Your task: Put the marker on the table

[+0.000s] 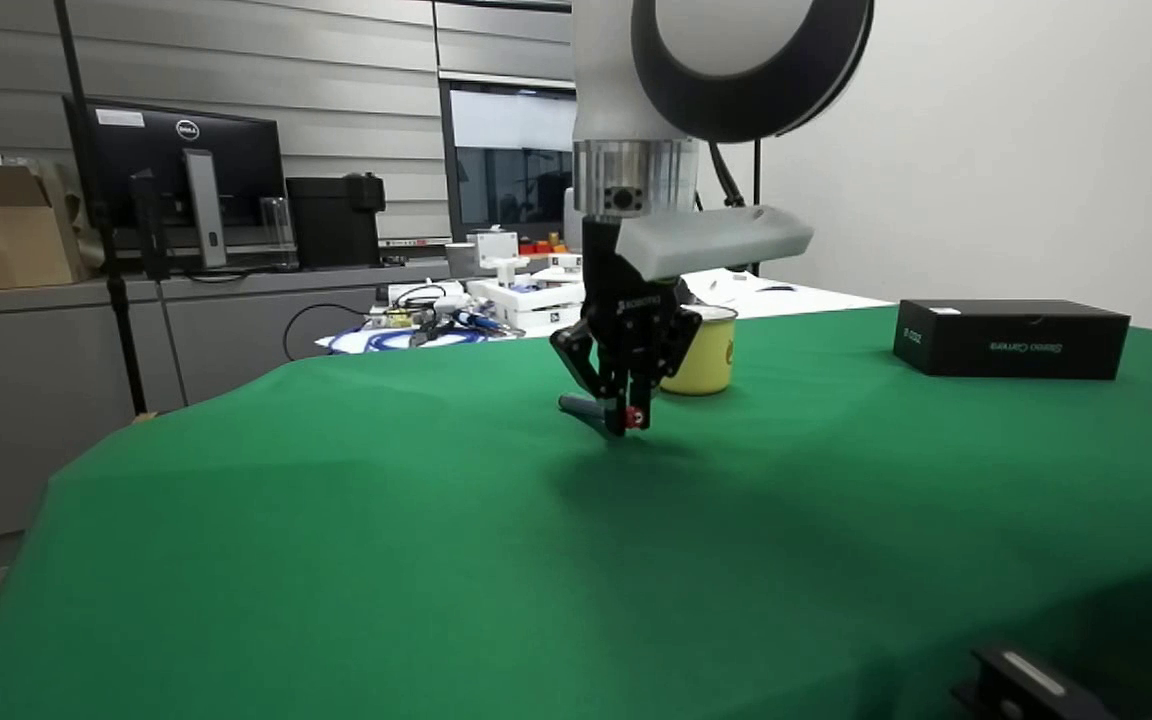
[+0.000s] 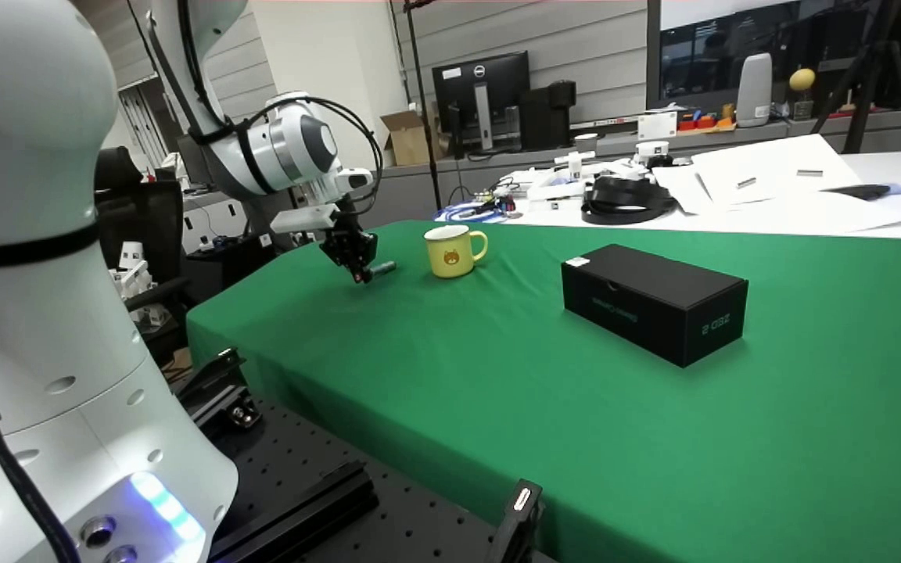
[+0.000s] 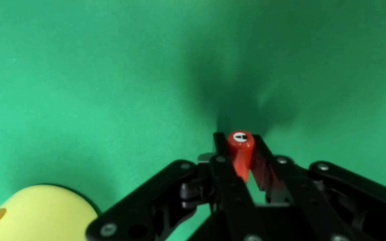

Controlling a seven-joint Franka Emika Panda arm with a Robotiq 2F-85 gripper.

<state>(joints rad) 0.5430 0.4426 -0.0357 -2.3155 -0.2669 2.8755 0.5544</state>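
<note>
The marker (image 1: pixel 583 406) has a red end and a grey-blue body in an exterior view. In the wrist view its red end (image 3: pixel 241 152) sits between the two fingertips, touching both. It also sticks out past the fingers in an exterior view (image 2: pixel 382 268). My gripper (image 1: pixel 628 420) points down and is shut on the marker's red end, low over the green table (image 1: pixel 356 560). The gripper also shows in an exterior view (image 2: pixel 361 274) and the wrist view (image 3: pixel 239 138). The marker lies roughly level, at or just above the cloth; I cannot tell if it touches. Fingers hide part of it.
A yellow cup (image 2: pixel 449 252) stands close beside the gripper, and it shows in the wrist view (image 3: pixel 45 214) at the lower left. A black box (image 2: pixel 646 301) lies farther off on the table. A cluttered white desk (image 2: pixel 795 211) stands behind the table.
</note>
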